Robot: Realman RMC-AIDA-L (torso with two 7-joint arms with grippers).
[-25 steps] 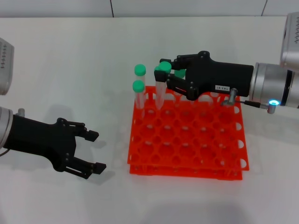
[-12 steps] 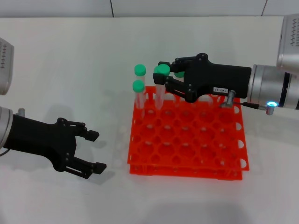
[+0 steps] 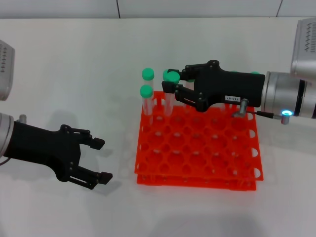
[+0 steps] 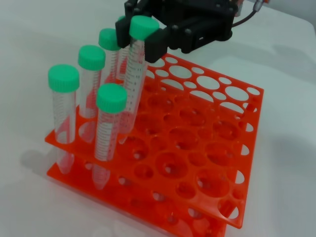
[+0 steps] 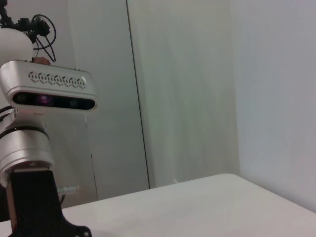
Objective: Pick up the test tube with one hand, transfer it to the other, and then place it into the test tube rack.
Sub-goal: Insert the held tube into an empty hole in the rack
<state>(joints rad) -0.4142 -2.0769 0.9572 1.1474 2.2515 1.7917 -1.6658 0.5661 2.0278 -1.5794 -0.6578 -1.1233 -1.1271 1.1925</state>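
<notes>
My right gripper (image 3: 169, 80), the black one with the white label, is over the back left of the orange-red test tube rack (image 3: 197, 158). It is shut on the green-capped test tube (image 3: 172, 77) just under the cap. The tube hangs tilted with its lower end down in a rack hole. The left wrist view shows the same grip: gripper (image 4: 143, 35), tube (image 4: 132, 74), rack (image 4: 207, 148). My left gripper (image 3: 102, 160), black and unlabelled, is open and empty, low over the table to the left of the rack.
Other green-capped tubes stand in the rack's back left corner (image 3: 147, 74) (image 3: 145, 92), with more behind my right gripper. The left wrist view shows several of them (image 4: 63, 79) (image 4: 111, 98). The right wrist view shows walls, the white table and a silver camera housing (image 5: 49, 91) with a black gripper part under it.
My right gripper has lowered a little with the tube, so the cap sits lower. The left arm has not moved.
</notes>
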